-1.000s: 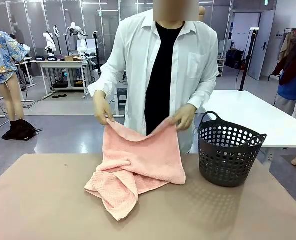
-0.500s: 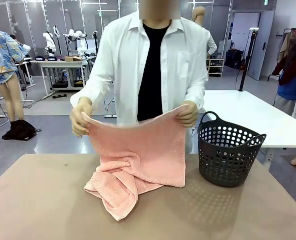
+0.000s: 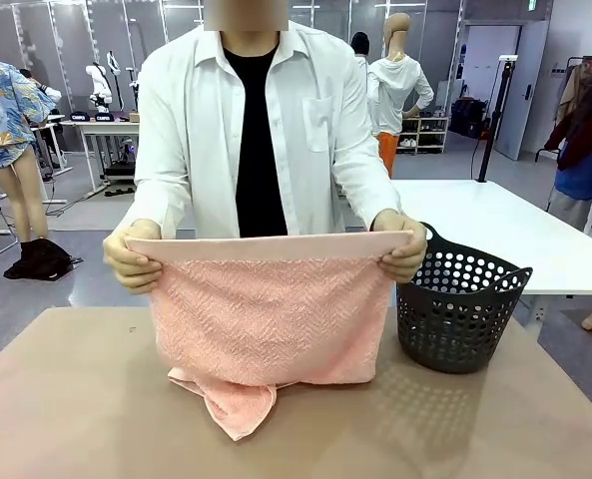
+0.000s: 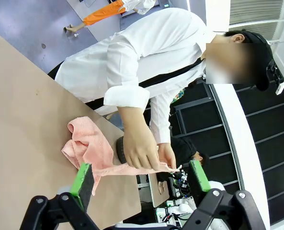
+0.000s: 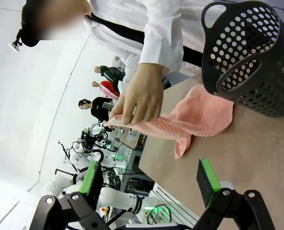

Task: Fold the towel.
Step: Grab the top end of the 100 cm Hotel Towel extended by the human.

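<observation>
**A:** What does each view add?

**B:** The front view gives the whole spread. The person's two hands, one at picture left (image 3: 131, 264) and one at picture right (image 3: 403, 249), pinch the top corners of the towel (image 3: 271, 319) above the far side of the table (image 3: 76, 399). The left wrist view has the left gripper (image 4: 140, 167), and the right wrist view has the right gripper (image 5: 149, 175). Both have pads spread wide with nothing between them, up off the tabletop.

**A:** Anything else from the wrists?

**B:** The right wrist view shows the towel (image 5: 194, 117) lying just beside the dark basket (image 5: 252, 52). The left wrist view shows it (image 4: 89, 143) edge-on, with its lower part bunched on the table.

**A:** Orientation?

**B:** The long axis runs left–right across the front view. The smooth band is on top and level, and the cloth hangs down. One bottom corner rests on the table, pointing toward the robot.

**A:** Change from half a second ago?

**B:** The hands are wider apart. The top edge was sloped and is now taut and straight, and less cloth is heaped on the table.
</observation>
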Motion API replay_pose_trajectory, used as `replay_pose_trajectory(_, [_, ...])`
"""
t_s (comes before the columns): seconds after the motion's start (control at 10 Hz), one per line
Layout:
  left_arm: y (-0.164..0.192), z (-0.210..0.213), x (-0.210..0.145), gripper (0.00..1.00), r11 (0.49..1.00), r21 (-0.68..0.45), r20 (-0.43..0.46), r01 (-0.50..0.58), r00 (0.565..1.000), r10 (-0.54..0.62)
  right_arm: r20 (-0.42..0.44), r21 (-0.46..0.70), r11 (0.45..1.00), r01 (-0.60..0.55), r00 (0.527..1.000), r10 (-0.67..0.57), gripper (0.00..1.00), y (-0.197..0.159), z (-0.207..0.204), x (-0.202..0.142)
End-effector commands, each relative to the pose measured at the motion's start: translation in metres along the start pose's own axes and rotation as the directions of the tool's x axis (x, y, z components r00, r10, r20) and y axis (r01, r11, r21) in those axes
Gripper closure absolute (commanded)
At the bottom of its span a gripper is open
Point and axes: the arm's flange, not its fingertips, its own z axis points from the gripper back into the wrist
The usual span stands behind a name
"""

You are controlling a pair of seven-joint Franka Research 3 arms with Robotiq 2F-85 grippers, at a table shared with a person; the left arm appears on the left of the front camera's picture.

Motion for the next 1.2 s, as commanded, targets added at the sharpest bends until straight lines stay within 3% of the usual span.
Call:
replay_pose_trajectory(0.0, [-0.001, -0.001, 0.002, 0.00, 1.000, -0.019, 0.005, 0.007, 1.000, -0.006, 0.005, 0.010, 1.000, -0.003, 1.000, 0.003, 0.00, 0.000, 0.000, 0.001])
replay_pose_trajectory(0.6, [0.000, 0.000, 0.000, 0.00, 1.000, 0.000, 0.000, 0.000, 1.000, 0.000, 0.000, 0.000, 1.000, 0.000, 1.000, 0.000, 0.00, 0.000, 0.000, 0.000])
replay_pose_trajectory(0.8, [-0.043, -0.005, 0.007, 0.00, 0.973, 0.031, -0.069, 0.229, 0.971, -0.227, -0.076, -0.109, 0.973, -0.203, 0.978, 0.196, 0.00, 0.041, -0.006, 0.020])
replay_pose_trajectory(0.9, [-0.070, -0.011, 0.010, 0.00, 0.923, 0.080, -0.131, 0.376, 0.922, -0.364, -0.145, -0.163, 0.931, -0.325, 0.942, 0.303, 0.00, 0.067, -0.014, 0.031])
replay_pose_trajectory(1.0, [-0.101, -0.018, 0.017, 0.00, 0.827, 0.156, -0.217, 0.540, 0.835, -0.505, -0.233, -0.221, 0.861, -0.458, 0.882, 0.409, 0.00, 0.100, -0.024, 0.045])
replay_pose_trajectory(1.1, [-0.138, -0.027, 0.020, 0.00, 0.740, 0.161, -0.283, 0.653, 0.749, -0.600, -0.311, -0.233, 0.789, -0.568, 0.812, 0.493, 0.00, 0.135, -0.036, 0.057])
